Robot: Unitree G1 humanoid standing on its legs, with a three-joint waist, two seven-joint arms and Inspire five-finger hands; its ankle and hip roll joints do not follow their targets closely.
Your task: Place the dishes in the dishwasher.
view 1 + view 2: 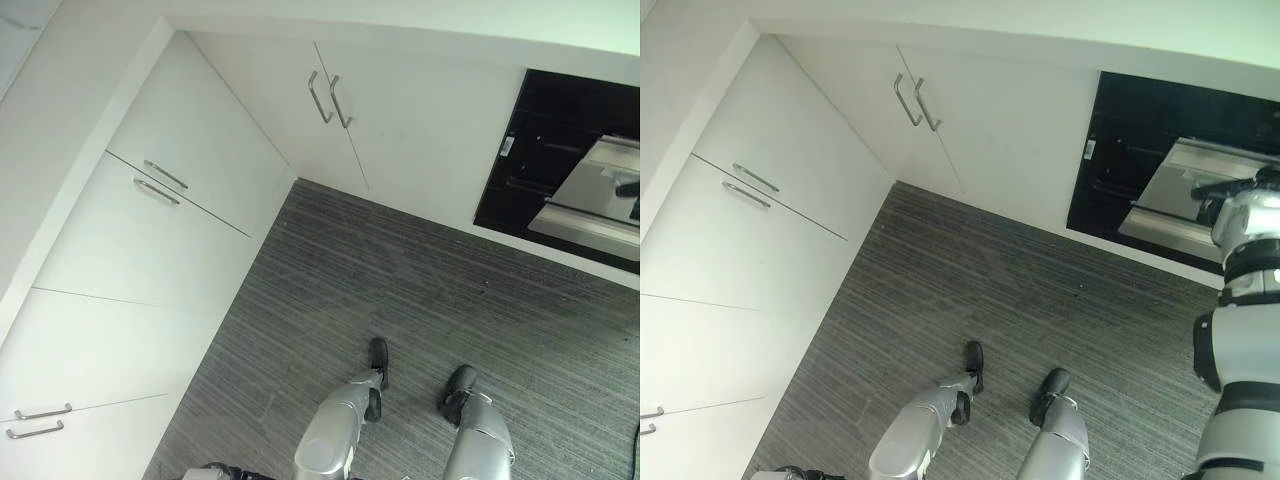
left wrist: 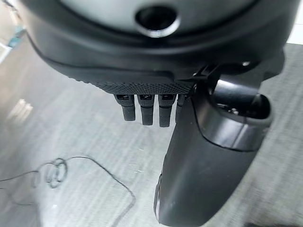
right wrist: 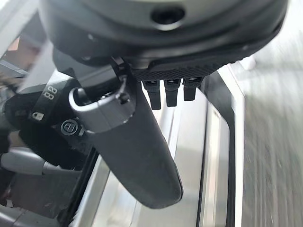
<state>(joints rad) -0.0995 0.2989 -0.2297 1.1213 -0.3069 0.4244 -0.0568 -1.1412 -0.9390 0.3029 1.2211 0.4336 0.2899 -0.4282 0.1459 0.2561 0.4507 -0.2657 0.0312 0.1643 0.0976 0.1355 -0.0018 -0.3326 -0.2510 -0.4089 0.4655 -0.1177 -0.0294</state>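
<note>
Dishwasher (image 1: 570,170) sits far right with its door (image 1: 1185,205) part-lowered; no dishes in sight. Your right hand (image 3: 142,156) is at that door, fingers relaxed, holding nothing. Left hand (image 2: 203,165) hangs over the floor (image 1: 400,290), fingers slack. Keep the right hand clear of the door edge.

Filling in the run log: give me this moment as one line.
dishwasher: door part open | right hand: by door, open, empty | left hand: over floor, open, empty | dishes: none held

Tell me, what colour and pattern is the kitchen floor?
Grey, with fine darker streaks running across the floor; it shows best in the left eye view.
</note>
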